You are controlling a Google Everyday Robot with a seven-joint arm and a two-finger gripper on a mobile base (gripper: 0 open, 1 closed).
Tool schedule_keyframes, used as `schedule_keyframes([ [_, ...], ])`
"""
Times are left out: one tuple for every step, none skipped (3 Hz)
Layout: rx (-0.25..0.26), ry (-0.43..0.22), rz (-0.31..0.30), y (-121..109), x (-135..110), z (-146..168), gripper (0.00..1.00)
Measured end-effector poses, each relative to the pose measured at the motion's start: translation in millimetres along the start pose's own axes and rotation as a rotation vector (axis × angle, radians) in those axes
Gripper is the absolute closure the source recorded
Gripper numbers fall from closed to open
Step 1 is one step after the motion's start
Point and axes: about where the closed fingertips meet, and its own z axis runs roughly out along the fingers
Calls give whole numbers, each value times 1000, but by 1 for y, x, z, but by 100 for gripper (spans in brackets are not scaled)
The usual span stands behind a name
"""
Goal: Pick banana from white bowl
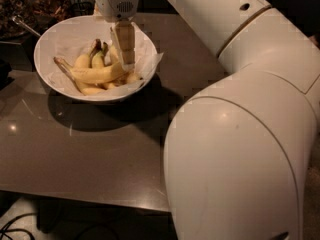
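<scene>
The white bowl stands near the far left corner of the table. The banana lies inside it on shorter bananas, stem toward the left edge. The gripper reaches down onto the banana's right end; I cannot tell whether it pinches it.

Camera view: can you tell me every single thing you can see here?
long curved yellow banana with a thin brownish stem: one, yellow, lying across the pile in the bowl
shorter stubby bananas: several, yellow with dark tips, under and behind the long one
wide round white bowl: one, white, on the table's far left part
crumpled white paper: one sheet, white, lining the bowl
smooth grey-brown table: one, under the bowl
dark jumble: behind the bowl, too dark to tell
robot arm: one, white, fills the right side
tool: one, beige, inside the bowl at the long banana's right end
</scene>
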Motion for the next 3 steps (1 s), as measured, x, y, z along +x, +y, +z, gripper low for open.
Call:
schedule_keyframes([
  [-13, 4, 5, -1, 1, 7, 19],
  [-26, 1, 16, 0, 4, 14, 25],
  [-38, 0, 33, 1, 10, 21, 27],
])
